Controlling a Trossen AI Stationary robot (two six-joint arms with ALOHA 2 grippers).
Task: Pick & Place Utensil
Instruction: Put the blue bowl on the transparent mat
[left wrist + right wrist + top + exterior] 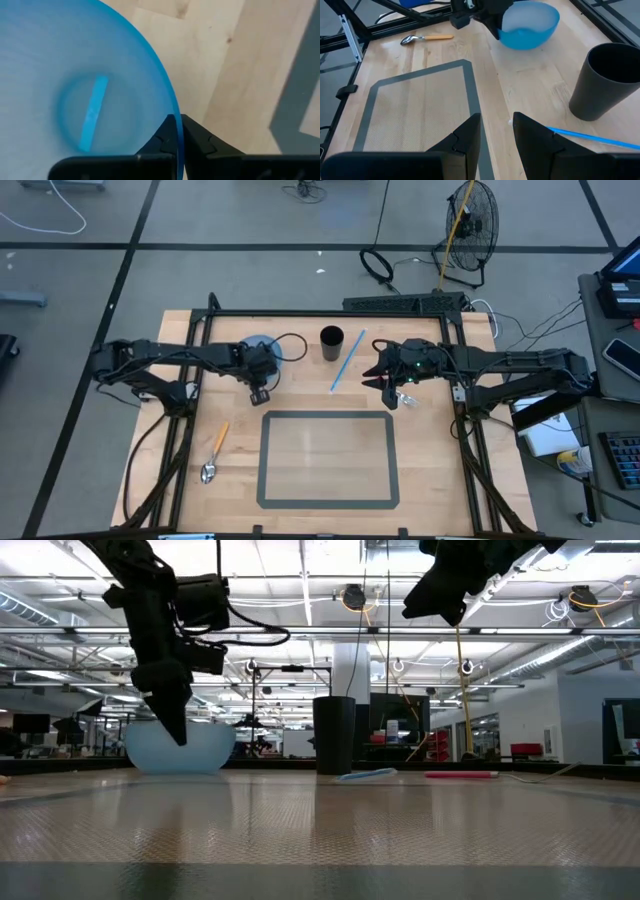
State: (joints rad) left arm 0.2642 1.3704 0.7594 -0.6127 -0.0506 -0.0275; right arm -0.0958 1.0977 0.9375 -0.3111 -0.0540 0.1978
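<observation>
A translucent blue bowl (258,345) stands on the wooden table at the back left, its base on the table in the low view (180,752). My left gripper (266,370) is shut on its rim. A spoon with a wooden handle (213,452) lies near the left front. A thin blue utensil (347,362) lies beside a black cup (331,340). My right gripper (496,135) hovers open above the table, right of the blue utensil (590,137), with nothing between its fingers. My left gripper pinches the bowl's rim (176,117) on its near side, one finger inside the bowl and one outside. The fingers (200,137) come steeply from above, pointing down. The bowl stands upright with its base on the table.
A grey-bordered mat (328,420) lies in the middle front of the table. The black cup (607,82) stands upright between the two grippers at the back. Black frame rails run along the table's sides.
</observation>
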